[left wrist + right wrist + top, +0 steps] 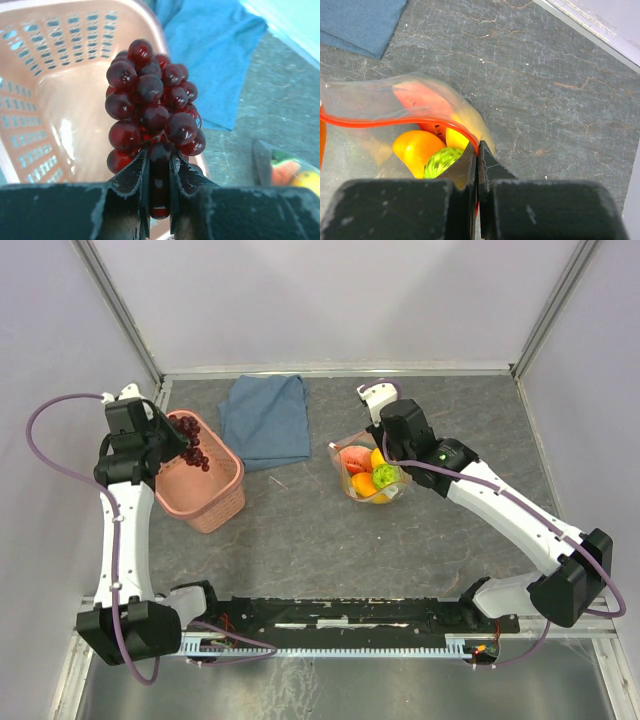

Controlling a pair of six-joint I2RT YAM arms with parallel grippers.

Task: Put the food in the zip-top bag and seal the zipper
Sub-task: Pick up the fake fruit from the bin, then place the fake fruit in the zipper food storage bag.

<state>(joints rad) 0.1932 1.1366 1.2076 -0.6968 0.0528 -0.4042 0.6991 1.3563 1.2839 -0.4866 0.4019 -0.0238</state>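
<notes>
Two arms work at opposite sides of the table (pixel 330 540). At far left, the left gripper (pixel 183 443) (pixel 160 156) is clamped on the near end of the grapes (pixel 194 454) (pixel 150 100), its fingers narrowed around a single dark red berry. The bunch is held over the inside of the pink basket (pixel 218 508) (pixel 45 75); it does not touch the basket floor. A blue cloth (pixel 265 420) (pixel 210 55) lies just right of the basket, toward the far edge. Right of centre, well apart from the basket, the bag (pixel 345 472) (pixel 365 97) sits with its mouth open. The right gripper (pixel 388 454) (pixel 477 150) pinches the bag's mouth edge where the orange-red zipper (pixel 385 122) runs, jaws almost together on the thin plastic. Inside the bag lie a yellow-green bumpy ball (pixel 385 477) (pixel 441 161), an orange round fruit (pixel 361 483) (pixel 414 149), a yellow piece (pixel 377 457) (pixel 455 138) and a red piece (pixel 355 458) (pixel 417 100), all touching one another.
</notes>
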